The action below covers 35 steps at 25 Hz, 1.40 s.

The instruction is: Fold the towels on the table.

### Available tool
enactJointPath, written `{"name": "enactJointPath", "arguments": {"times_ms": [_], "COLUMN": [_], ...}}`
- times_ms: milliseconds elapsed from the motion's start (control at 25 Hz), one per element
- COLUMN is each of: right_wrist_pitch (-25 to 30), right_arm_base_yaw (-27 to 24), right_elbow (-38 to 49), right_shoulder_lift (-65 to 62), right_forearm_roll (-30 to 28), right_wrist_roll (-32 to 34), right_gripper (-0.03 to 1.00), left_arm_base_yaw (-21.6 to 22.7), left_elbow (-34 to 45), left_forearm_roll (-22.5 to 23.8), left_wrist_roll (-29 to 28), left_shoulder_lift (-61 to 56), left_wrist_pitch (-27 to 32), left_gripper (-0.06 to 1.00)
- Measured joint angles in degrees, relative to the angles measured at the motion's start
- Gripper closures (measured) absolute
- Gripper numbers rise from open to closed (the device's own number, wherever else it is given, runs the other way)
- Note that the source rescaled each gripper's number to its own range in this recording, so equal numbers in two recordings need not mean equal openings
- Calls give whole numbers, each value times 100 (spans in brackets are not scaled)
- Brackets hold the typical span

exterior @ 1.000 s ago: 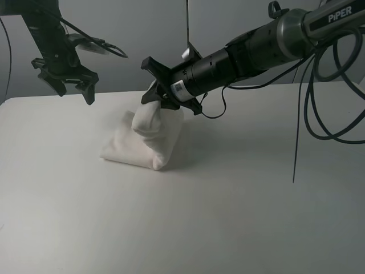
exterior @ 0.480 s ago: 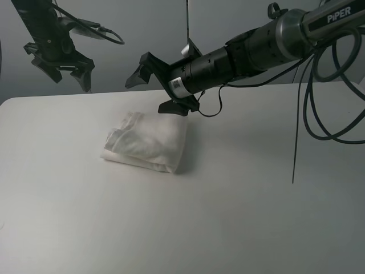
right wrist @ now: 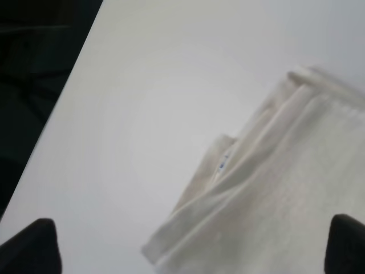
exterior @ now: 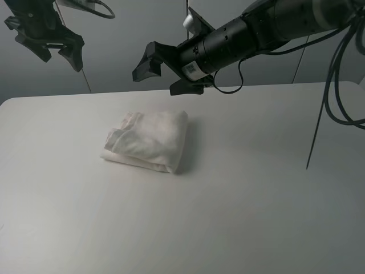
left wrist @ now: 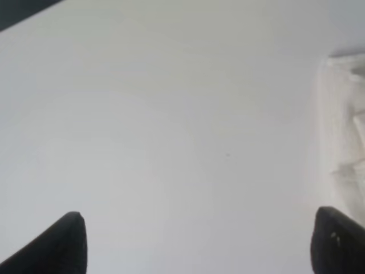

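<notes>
Exterior high view: the white terry cloth towel [exterior: 147, 140], folded into a thick, slightly uneven bundle, lies on the large plain white counter [exterior: 239, 200], left of centre and toward the far edge. The right hand [exterior: 162, 73] hangs above and just behind the bundle, jaws wide and empty. The left hand [exterior: 48, 47] is raised well clear at far left, jaws spread and empty. Risk: the top layers sit loosely, so a low pass by the right hand could catch an edge and drag the fold open.

Left wrist view: bare counter fills the frame; the towel [left wrist: 345, 131] shows only at one margin, beyond one of the widely separated dark fingertips [left wrist: 65, 242].

Right wrist view: stacked layer edges and a small label tab [right wrist: 223, 155] are visible on the towel [right wrist: 285, 194]. The layers are misaligned, so the bundle may relax and spread unaided.
</notes>
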Motion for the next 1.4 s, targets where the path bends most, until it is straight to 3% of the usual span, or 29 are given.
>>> {"name": "enactJointPath", "arguments": {"times_ms": [40, 280, 440, 720, 1080, 1400], "right_wrist_pitch": [-51, 57, 492, 576, 674, 1512], "right_arm_base_yaw": [-71, -174, -174, -174, -174, -174], "right_elbow": [0, 14, 387, 1758, 3240, 4095], "right_shoulder_lift": [-215, -1504, -2402, -4226, -6625, -8451], "right_forearm_roll": [-449, -4492, -5748, -6698, -6742, -6742], "right_wrist_roll": [232, 2457, 3165, 3926, 4004, 3965], "right_gripper": [-3, -3, -3, -3, -3, -3], "left_arm_base_yaw": [12, 50, 50, 50, 50, 50], "left_elbow": [0, 54, 823, 3049, 5505, 6984], "left_forearm_roll": [-31, -139, -236, -236, -226, -237], "left_wrist_roll": [0, -18, -77, -329, -767, -1255], "left_shoulder_lift": [-109, -902, -1643, -3416, -5909, -7756], "left_wrist_pitch": [0, 0, -20, -623, -996, -1188], "left_gripper": [-6, -6, -6, -6, -6, -6]}}
